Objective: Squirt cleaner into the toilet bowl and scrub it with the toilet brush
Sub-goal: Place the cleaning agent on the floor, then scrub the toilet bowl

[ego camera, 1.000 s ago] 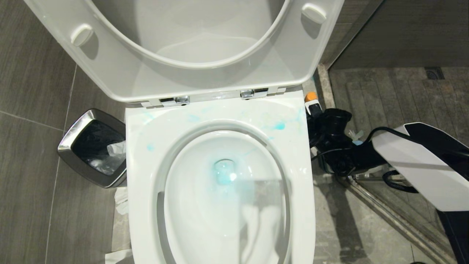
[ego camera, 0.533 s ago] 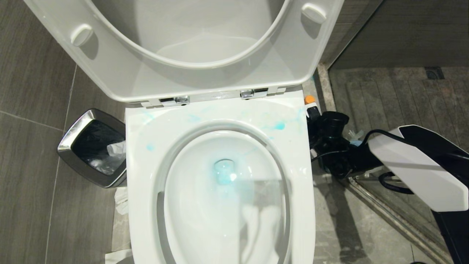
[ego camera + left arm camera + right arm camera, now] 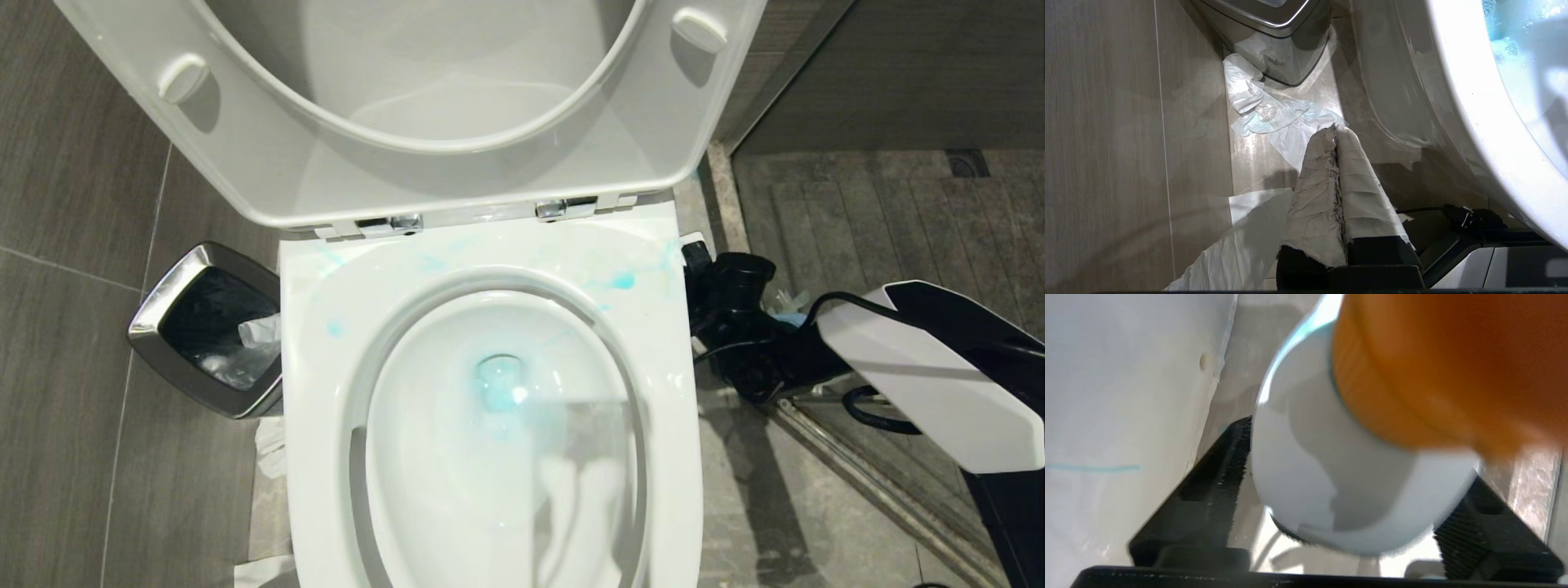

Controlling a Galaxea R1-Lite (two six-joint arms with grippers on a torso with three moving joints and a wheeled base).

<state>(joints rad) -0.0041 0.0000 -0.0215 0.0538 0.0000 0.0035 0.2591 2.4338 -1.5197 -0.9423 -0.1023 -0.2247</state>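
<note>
The toilet bowl [image 3: 424,441] stands open, seat and lid up, with turquoise liquid [image 3: 500,388] pooled at its bottom and blue splashes on the rim [image 3: 622,281]. My right gripper [image 3: 700,260] hangs low beside the toilet's right side. In the right wrist view, the gripper [image 3: 1359,469] is open, with its black fingers on either side of the cleaner [image 3: 1323,457]. The bottle is blurred and tilted, its orange cap [image 3: 1433,367] close to the camera. My left gripper [image 3: 1336,130] is shut, empty and parked over the floor left of the toilet. The toilet brush is out of view.
A steel-rimmed waste bin [image 3: 163,302] stands left of the toilet, with crumpled tissue [image 3: 1274,114] on the floor by it. A shower threshold and rail [image 3: 857,474] run along the right, close behind my right arm [image 3: 922,367].
My right gripper has sunk slightly beside the toilet and its jaws have opened. The orange cap, seen above the gripper before, no longer shows in the head view.
</note>
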